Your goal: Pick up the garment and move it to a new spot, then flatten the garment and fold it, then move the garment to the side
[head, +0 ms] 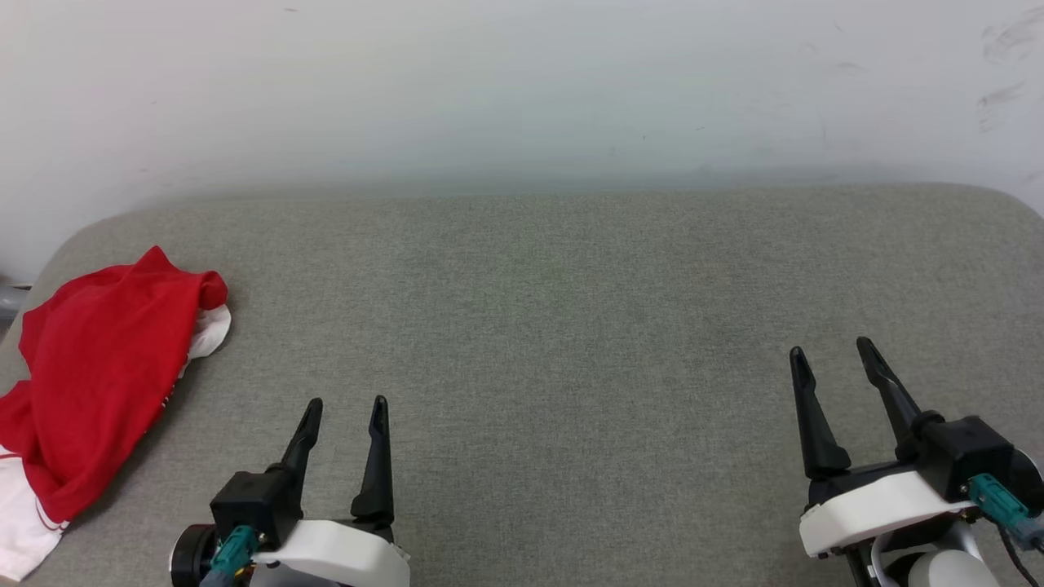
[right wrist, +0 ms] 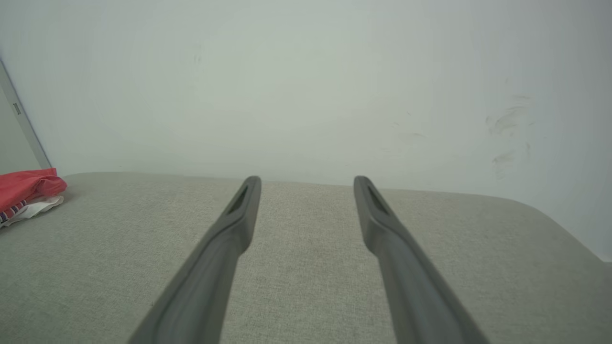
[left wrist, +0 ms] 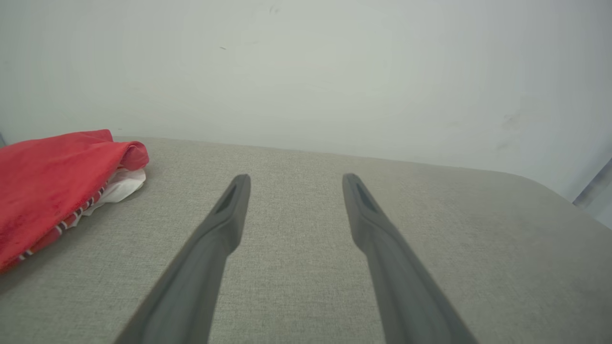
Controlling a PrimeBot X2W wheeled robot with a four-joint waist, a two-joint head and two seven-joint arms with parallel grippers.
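Apparently pick-up comes first: the garment (head: 98, 367) lies bunched at frame left. My left gripper (head: 347, 401) and right gripper (head: 830, 346) gape empty; the left gripper must reach it.

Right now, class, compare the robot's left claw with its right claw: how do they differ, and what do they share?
The left claw sits close to the crumpled red-and-white jersey shirt; the right claw is far from it. In the head view, the left claw ends lower; the right claw reaches higher and leans left. Both are open, empty, above the grey fabric surface.
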